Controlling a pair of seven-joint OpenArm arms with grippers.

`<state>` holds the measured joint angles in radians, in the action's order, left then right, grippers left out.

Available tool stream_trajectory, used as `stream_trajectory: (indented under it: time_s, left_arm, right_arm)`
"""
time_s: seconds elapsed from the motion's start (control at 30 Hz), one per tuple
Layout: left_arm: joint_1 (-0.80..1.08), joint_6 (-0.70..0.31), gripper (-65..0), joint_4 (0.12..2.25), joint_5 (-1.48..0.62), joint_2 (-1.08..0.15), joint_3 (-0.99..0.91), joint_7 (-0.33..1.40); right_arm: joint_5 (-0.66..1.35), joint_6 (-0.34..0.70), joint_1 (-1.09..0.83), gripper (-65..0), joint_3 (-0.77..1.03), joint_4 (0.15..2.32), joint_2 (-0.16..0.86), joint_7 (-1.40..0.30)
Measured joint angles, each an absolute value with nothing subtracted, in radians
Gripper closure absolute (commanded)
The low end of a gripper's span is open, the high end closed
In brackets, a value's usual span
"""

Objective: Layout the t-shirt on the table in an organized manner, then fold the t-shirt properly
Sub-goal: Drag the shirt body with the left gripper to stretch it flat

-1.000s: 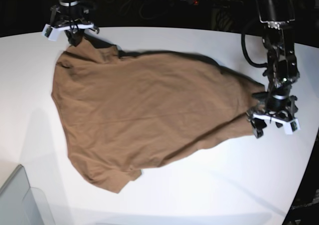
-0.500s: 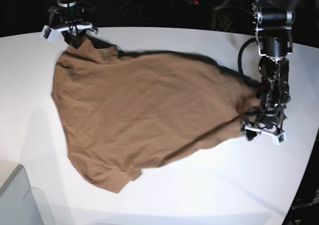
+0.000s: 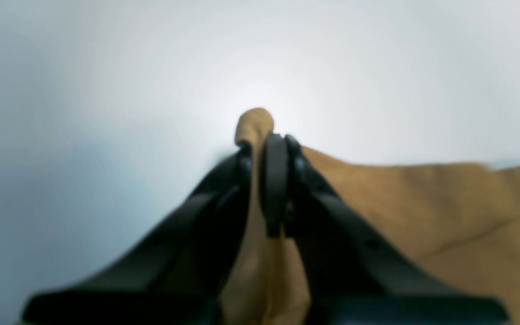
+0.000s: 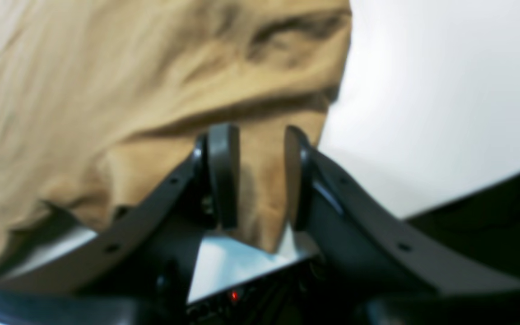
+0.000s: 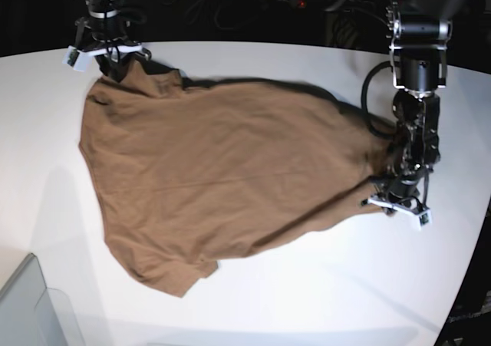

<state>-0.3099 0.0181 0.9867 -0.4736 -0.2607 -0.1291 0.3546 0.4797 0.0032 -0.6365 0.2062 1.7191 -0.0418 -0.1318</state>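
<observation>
The left gripper point(image 3: 264, 149) is pressed together on a pinch of the t-shirt point(image 3: 445, 216); in its wrist view a nub of brown cloth pokes out past the closed jaws, with more cloth bunched between the arms behind them. In the base view that gripper point(image 5: 397, 205) sits at about 4 o'clock on the table point(image 5: 322, 300), at the shirt's outermost corner. The right gripper point(image 4: 253, 176) stands part-spread: its wrist view shows a clear gap between the pads, with a flap of shirt lying between them and not squeezed. In the base view it point(image 5: 107, 54) is at about 10 o'clock, over the far corner of the shirt

The t-shirt point(image 5: 222, 177) lies spread across the middle of the table, mostly flat but skewed, one sleeve sticking out toward 7 o'clock. Its long axis seems to run from 10 o'clock to 4 o'clock, gripper to gripper; which end is collar and which is hem I cannot tell from these views

What could go wrong, as I judge it: only one end is truly gripped. If the left arm pulls outward to tension the cloth while the right jaws are apart, the far corner would slide free and the whole shirt would drag toward 4 o'clock, bunching instead of flattening. The left pinch is also small, near the very tip, so a hard tug could strip it out
</observation>
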Motion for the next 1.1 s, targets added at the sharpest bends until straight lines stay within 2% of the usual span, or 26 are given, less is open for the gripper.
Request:
stream_trajectory:
  time_s: [0.13,0.3,0.53,0.8,0.87,1.03,1.1]
  left_arm:
    - [-0.32,0.015,0.0,1.086,-0.475,-0.277,-0.131,0.34]
    - [-0.4,0.019,0.0,1.044,-0.468,-0.283,-0.131,0.347]
    - [-0.647,0.017,0.0,0.703,-0.467,-0.285,-0.128,0.309]
    - [-0.801,0.016,-0.5,0.386,-0.467,-0.285,-0.125,0.073]
    - [-0.814,0.015,-4.7,0.344,-0.468,-0.282,-0.125,0.039]
    - [-0.833,0.017,-30.4,0.325,-0.468,-0.284,-0.07,0.017]
    - [-0.834,0.015,-37.9,0.325,-0.468,-0.283,-0.066,0.013]
  right_arm:
    - [0.479,0.003,-0.627,-18.1,0.206,1.706,-0.019,-0.131]
    - [0.479,0.003,-0.624,-18.1,0.208,1.7,-0.017,-0.131]
    - [0.479,0.003,-0.627,-18.1,0.214,1.699,0.02,-0.129]
    - [0.479,0.003,-0.63,-18.1,0.21,1.698,0.017,-0.131]
    - [0.479,0.003,-0.63,-18.1,0.21,1.698,0.017,-0.131]
    - [0.479,0.003,-0.63,-18.1,0.211,1.701,0.031,-0.13]
    - [0.48,0.003,-0.636,-18.1,0.211,1.702,0.031,-0.131]
